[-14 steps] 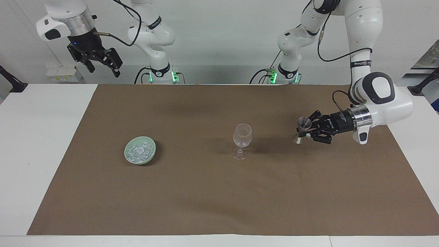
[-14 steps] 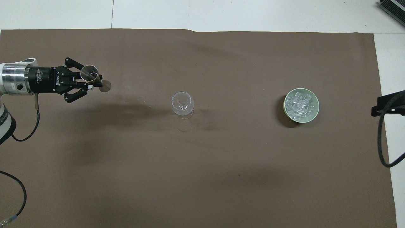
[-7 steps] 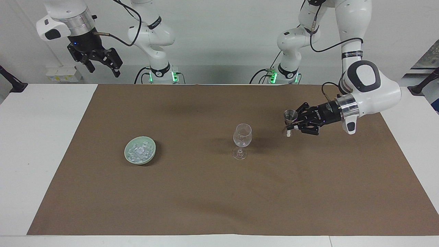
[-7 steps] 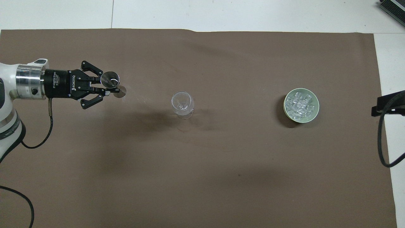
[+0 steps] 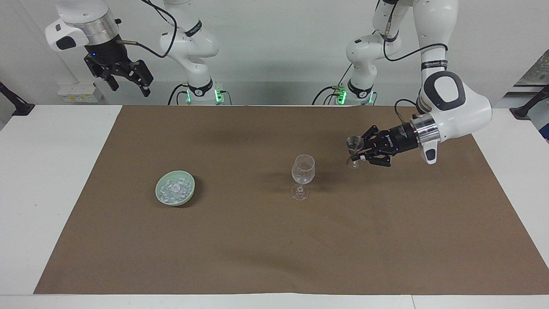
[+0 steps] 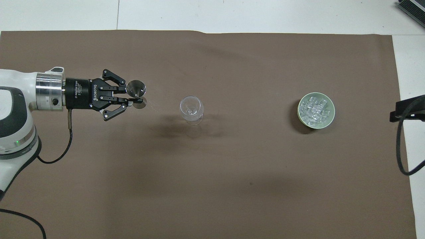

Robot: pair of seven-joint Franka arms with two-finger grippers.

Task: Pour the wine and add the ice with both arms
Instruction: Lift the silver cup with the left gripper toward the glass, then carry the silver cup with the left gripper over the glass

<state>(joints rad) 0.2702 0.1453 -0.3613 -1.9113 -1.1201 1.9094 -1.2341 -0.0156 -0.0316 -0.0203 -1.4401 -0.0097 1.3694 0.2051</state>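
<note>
Ice: heaped in the green bowl, none in the wine glass.
Wine glass: upright mid-surface, apparently empty; bowl well apart, toward the right arm's end.
Small stemmed cup: gripped at its stem by the closed left tool, upright in the air, over the brown mat beside the wine glass; contents cannot be told.
Right tool: open, empty, raised above the surface edge, waiting.
Progress: early; pouring not begun, ice untouched.
</note>
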